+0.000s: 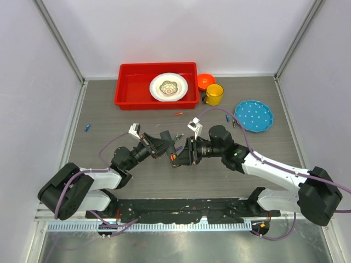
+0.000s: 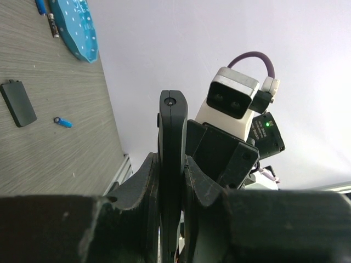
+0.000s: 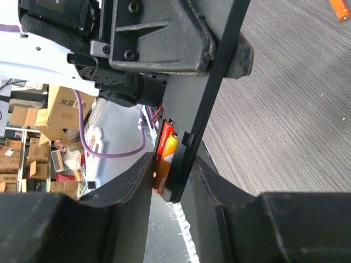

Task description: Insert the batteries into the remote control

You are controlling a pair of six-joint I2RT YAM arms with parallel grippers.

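Top external view: both arms meet over the tabletop (image 1: pixel 109 118), with the remote control (image 1: pixel 174 152) raised between them; the grips are unreadable here. Left wrist view: the left hand (image 2: pixel 171 175) is clamped tight on the remote's edge, and a flat black cover (image 2: pixel 18 103) and a blue battery (image 2: pixel 62 122) lie below. The right wrist and top external views show the red and orange batteries (image 3: pixel 164 150) in the slot. The right hand (image 3: pixel 171 181) straddles that end, narrowly parted; I cannot tell if it grips.

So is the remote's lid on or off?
Off. The lid lies flat on the table, and the batteries show bare in the remote slot.
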